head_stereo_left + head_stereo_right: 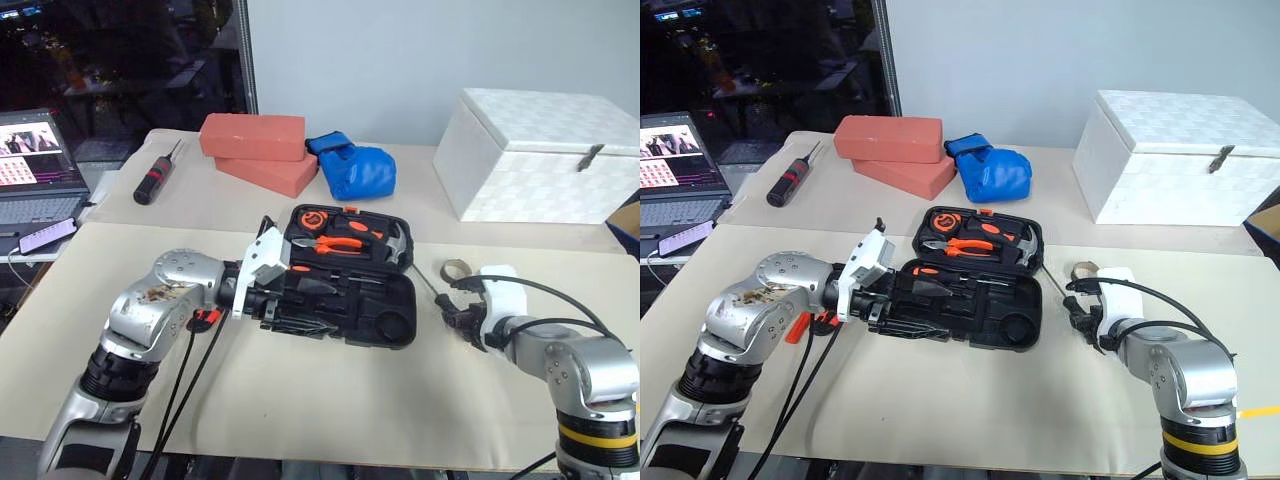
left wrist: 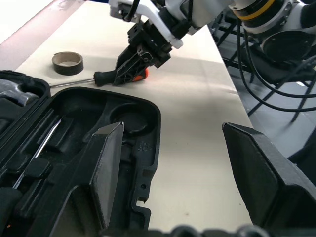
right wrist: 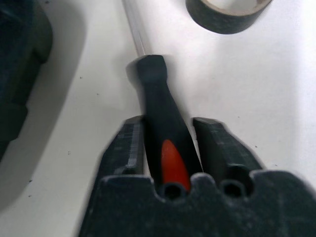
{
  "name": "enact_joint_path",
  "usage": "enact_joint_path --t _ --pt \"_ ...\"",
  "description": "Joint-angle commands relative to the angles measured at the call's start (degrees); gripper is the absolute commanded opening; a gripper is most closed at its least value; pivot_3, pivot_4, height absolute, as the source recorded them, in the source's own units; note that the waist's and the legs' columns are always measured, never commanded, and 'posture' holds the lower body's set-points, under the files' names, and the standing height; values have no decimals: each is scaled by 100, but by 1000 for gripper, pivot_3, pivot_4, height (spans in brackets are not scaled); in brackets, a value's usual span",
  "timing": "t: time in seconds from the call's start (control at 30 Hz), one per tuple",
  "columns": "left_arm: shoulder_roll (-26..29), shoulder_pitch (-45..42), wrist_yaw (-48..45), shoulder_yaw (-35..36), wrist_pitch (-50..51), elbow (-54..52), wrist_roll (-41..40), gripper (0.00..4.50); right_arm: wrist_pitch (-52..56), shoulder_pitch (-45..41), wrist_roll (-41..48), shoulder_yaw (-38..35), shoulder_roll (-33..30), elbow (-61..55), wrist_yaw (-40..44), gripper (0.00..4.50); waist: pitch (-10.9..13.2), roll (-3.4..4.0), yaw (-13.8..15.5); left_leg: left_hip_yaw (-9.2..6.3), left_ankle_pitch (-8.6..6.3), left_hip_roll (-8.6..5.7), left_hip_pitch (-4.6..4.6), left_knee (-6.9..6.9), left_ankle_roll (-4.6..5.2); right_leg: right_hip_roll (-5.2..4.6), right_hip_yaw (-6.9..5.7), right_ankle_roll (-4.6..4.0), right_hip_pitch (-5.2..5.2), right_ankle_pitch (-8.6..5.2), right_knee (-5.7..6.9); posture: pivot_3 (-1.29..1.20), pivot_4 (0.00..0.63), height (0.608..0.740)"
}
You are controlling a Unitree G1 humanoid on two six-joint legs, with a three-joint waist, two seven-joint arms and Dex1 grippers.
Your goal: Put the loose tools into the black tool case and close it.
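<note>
The black tool case (image 1: 398, 332) lies open at the table's middle. Its lid holds orange pliers (image 1: 340, 243), a hammer and a tape measure. My left gripper (image 1: 288, 300) hangs open over the case's left end, and nothing sits between its fingers (image 2: 106, 163). Right of the case a black-and-orange screwdriver (image 3: 153, 89) lies flat on the table. My right gripper (image 3: 168, 123) is closing on its handle, one finger to each side. A small red-orange thing (image 1: 795, 328) peeks out beneath my left forearm.
A tape roll (image 1: 458, 269) lies just beyond the right gripper. On the far table are a thick black screwdriver with red bands (image 1: 155, 180), two red bricks (image 1: 255, 135), a blue glove (image 1: 355, 168) and a white box (image 1: 545, 155). A laptop (image 1: 35, 165) and phone (image 1: 45, 237) sit left.
</note>
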Motion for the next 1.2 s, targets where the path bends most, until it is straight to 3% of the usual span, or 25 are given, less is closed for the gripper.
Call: enact_joint_path --t 0.03,0.1,0.23,0.37,0.5,0.63,0.8,1.07,1.13,1.2 --pt "-68 191 316 323 -409 -259 -35 3413 -325 20 -20 -262 -408 -476 323 979 2 3 -10 1 0 -1 0 0 0 -1 1 -1 0 0 0 0 150 740" --pt "-166 433 469 545 -624 -292 -127 3413 -1003 224 34 -410 -750 -862 837 979 3 5 -12 2 0 -2 1 1 0 -3 2 -28 2 -15 0 0 150 740" --pt "388 918 348 1128 -140 -605 -667 3413 -1692 75 407 -573 -1362 -1173 1887 979 8 6 -69 3 0 1 5 1 0 0 3 -29 1 -15 1 0 150 740" --pt "754 1629 350 1800 -61 -1079 -1176 3413 -2540 -714 124 556 -1773 -678 2726 979 11 7 -160 8 0 14 18 1 -1 7 2 -49 3 -17 3 0 150 740" --pt "1110 2323 383 2339 -25 -1413 -1402 3413 -3918 -1779 -898 2380 -1655 617 3710 979 20 -1 -214 9 0 17 28 1 -1 8 1 -61 2 -12 2 0 150 740" --pt "1303 2638 485 2619 -66 -1567 -1494 3413 -5120 -2233 -1671 3295 -1554 1777 4474 979 25 1 -115 10 0 15 22 1 -2 3 -3 -62 -1 -14 0 0 150 740" --pt "1364 2990 726 2915 -35 -1829 -1612 3413 -5744 -2587 -2218 3780 -1538 2626 5238 979 26 1 -52 28 -4 12 -6 0 -3 -7 0 -49 -22 -21 -4 0 150 740" --pt "1473 3136 933 2948 -76 -1972 -1696 3413 -5520 -2785 -2575 3931 -916 3494 5521 979 26 1 -50 26 -11 15 12 -5 -1 -2 -3 -50 -13 -32 8 0 150 740" --pt "1503 3151 935 2949 -93 -1949 -1693 3413 -5518 -2802 -2572 3901 -829 3581 5685 1996 26 0 -58 26 -11 17 23 -4 -1 0 -3 -56 -5 -29 9 0 150 740" --pt "1522 3163 937 2957 -115 -1908 -1676 3413 -5592 -2746 -2528 3725 -762 3505 5630 2557 26 0 -52 27 -10 18 26 -4 -2 0 -3 -59 -5 -27 12 0 150 740"
